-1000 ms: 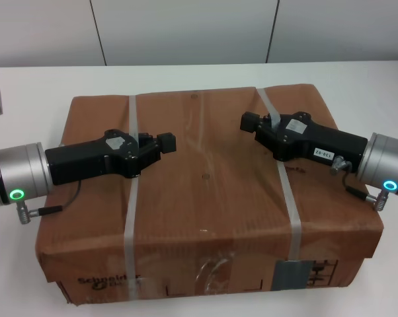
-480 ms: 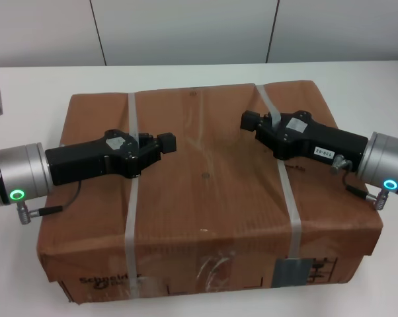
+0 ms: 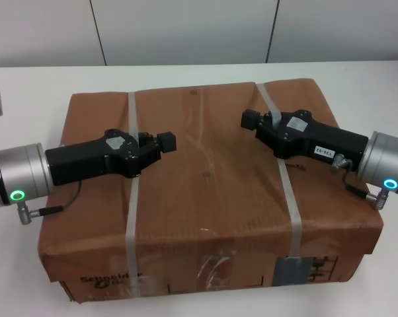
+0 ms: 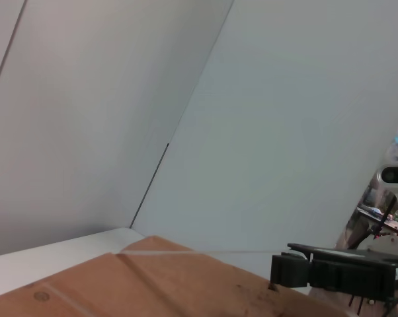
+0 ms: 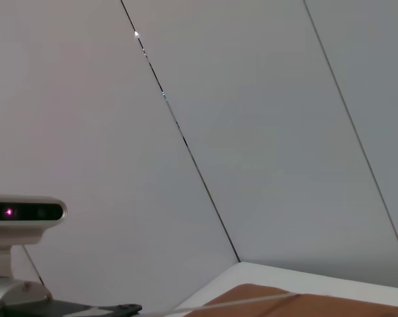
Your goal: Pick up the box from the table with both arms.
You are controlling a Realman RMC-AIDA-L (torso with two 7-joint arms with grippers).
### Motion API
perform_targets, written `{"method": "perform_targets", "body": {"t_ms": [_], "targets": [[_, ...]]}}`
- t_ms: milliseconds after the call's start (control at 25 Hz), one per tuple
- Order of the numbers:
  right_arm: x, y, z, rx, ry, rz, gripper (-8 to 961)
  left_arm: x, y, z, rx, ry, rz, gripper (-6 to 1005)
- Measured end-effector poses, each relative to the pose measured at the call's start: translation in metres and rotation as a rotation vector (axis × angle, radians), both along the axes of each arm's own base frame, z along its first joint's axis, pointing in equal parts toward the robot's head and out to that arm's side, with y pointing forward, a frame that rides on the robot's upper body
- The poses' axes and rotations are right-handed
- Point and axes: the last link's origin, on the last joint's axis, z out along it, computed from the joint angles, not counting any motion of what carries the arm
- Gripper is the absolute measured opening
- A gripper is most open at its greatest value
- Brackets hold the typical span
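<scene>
Grippers, left point(image 3: 164, 141) and right point(image 3: 250, 119), lie over the box point(image 3: 205, 198) top from opposite sides, seemingly bracing for a lift; finger spread indiscernible.

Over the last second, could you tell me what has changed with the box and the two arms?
The box has risen slightly toward the head camera, its near edge tipping up a little. The right end effector shifted marginally upward with it. The left end effector stays over the left strap, and the table is unchanged.
</scene>
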Motion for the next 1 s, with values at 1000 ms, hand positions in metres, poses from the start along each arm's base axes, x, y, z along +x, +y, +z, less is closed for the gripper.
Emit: {"method": "perform_targets", "body": {"t_ms": [1000], "targets": [[-0.0011, -0.0008, 0.0008, -0.003, 0.006, 0.009, 42, 0.0003, 0.0004, 0.0003, 0.004, -0.002, -0.001, 54]]}}
